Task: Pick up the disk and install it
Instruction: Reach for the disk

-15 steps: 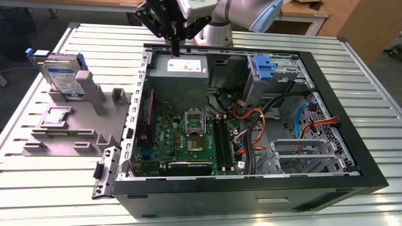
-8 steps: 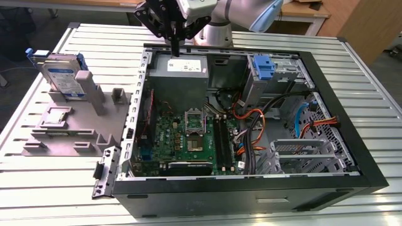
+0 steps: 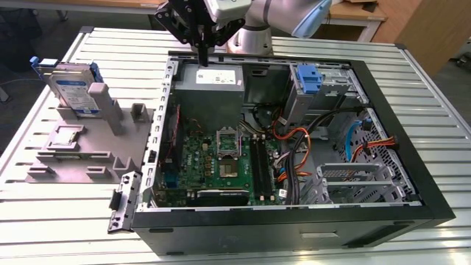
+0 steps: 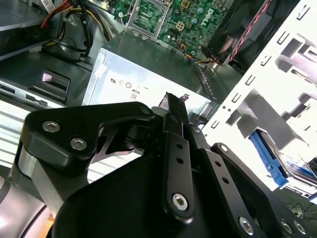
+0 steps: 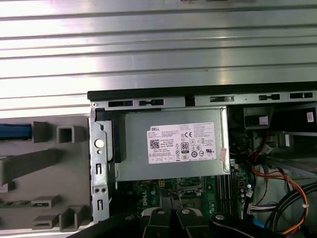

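Hangs with black gripper (image 3: 204, 61) jaws seemingly pressed together, empty, just above grey metal box with white sticker (image 3: 209, 77) inside open black computer case (image 3: 294, 223). Sits well apart from silver-grey, blue-bracketed disk (image 3: 74, 88), upright on grey plastic stand (image 3: 81, 149) at exterior view's left, case wall between.

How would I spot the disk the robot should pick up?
Beside the open computer case, on the exterior view's left, sits a grey stand. The disk stands on edge at its far end: silver, white-and-blue label, blue frame, unlike the bigger grey power supply inside the case.
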`<state>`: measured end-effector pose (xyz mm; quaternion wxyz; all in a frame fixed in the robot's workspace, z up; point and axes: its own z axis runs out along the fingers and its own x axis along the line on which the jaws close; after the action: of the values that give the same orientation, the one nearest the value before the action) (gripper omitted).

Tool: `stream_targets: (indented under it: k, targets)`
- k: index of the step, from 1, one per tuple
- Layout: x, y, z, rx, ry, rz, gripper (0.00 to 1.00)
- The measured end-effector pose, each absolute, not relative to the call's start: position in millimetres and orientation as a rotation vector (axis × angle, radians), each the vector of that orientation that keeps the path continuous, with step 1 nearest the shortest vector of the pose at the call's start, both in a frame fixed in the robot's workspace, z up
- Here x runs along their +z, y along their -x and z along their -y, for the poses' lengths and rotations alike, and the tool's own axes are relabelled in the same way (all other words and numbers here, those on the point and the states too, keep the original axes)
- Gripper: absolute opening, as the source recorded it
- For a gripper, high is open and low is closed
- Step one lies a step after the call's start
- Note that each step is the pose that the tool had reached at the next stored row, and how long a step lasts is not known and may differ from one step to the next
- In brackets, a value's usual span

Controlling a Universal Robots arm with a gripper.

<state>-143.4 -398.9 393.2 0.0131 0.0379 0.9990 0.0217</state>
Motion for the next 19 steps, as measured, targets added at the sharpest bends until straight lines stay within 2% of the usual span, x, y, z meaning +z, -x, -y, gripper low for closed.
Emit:
stream_targets:
  k: [19]
  targets:
    - [392.8,149.9,398.9,0.068,-0.118,-3.112,0.1]
